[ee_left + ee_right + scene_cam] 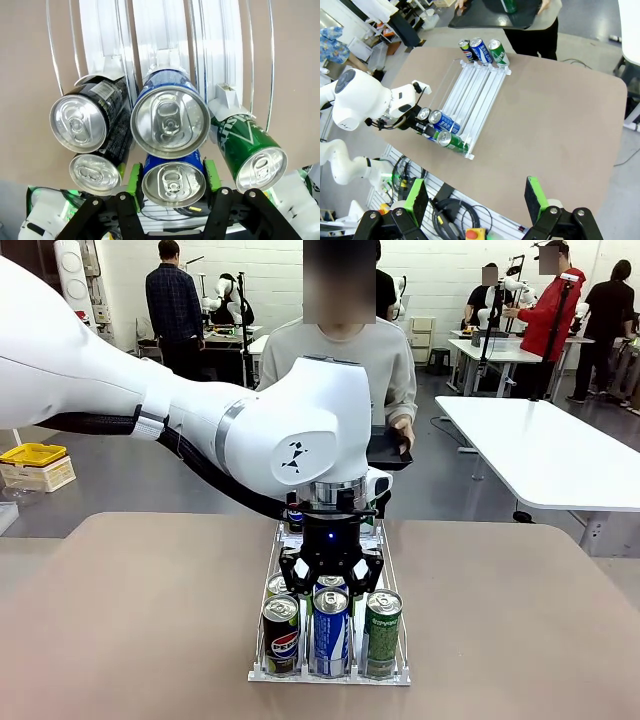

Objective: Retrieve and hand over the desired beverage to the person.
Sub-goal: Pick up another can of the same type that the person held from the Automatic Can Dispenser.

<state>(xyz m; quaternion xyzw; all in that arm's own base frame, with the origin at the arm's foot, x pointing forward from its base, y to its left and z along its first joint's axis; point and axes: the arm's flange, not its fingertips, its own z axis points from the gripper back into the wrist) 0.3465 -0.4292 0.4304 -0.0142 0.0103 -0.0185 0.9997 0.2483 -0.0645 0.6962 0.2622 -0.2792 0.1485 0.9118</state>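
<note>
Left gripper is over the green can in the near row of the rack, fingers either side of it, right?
Not the green can. The left wrist view shows the left gripper with its green pads either side of the blue can in the middle lane of the rack. The green can sits one lane over. The rest holds.
</note>
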